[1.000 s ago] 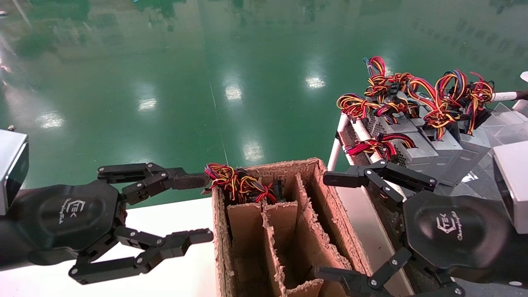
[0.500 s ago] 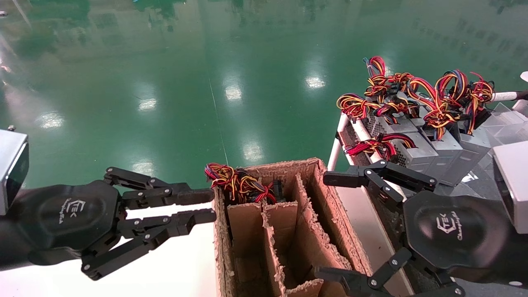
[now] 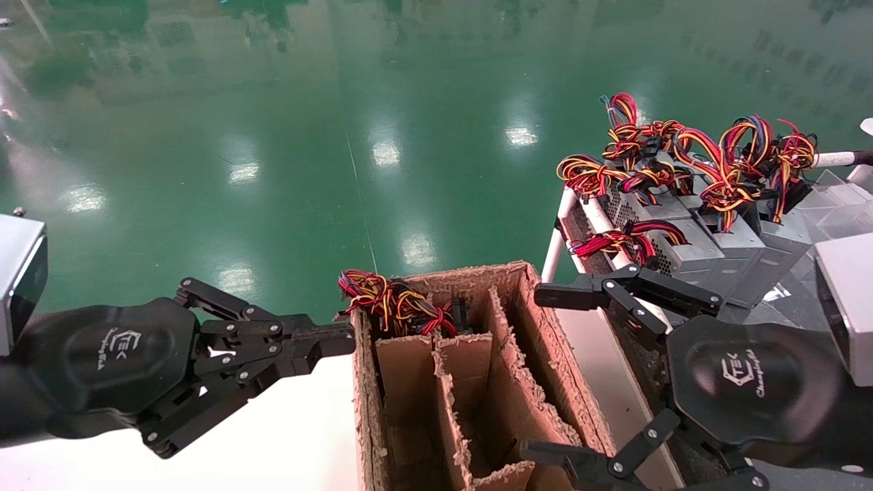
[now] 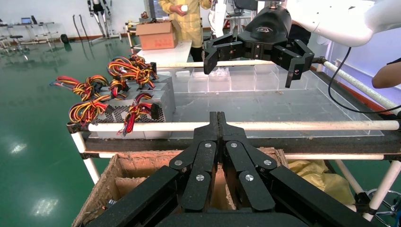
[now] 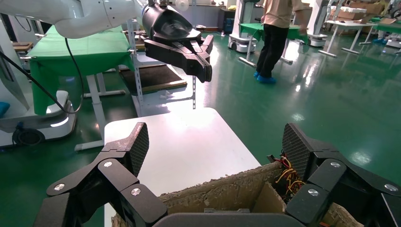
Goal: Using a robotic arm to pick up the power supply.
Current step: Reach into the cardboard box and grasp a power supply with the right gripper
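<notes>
Since neither gripper has a supply in it, I'd call the pick not yet begun. Left gripper (image 3: 337, 339) sits lower left of the head view w/ fingers pressed together, tips right at the box (image 3: 508, 273) wall, holding nothing. Right gripper (image 3: 545, 372) at lower right is spread wide and empty, over the box's right side.

Supplies (image 3: 689, 249) are at upper right of the head view, several alike packed side by side on a rack (image 3: 554, 242), well apart from both grippers. 1 more wire bundle (image 3: 392, 300) pokes out of the box's far-left cell; the unit under it is hidden.

Left to do, as I judge it: reach a supply, close on it, lift.

Materials: supplies are grey sheet metal, hard-edged, w/ a perforated vent face; wires red/yellow/orange/black, looped and floppy, likely to snag. Box is brown corrugated card w/ ragged, torn edges and inner dividers. Rack rails are white tube. Floor (image 3: 273, 136) is glossy green.
</notes>
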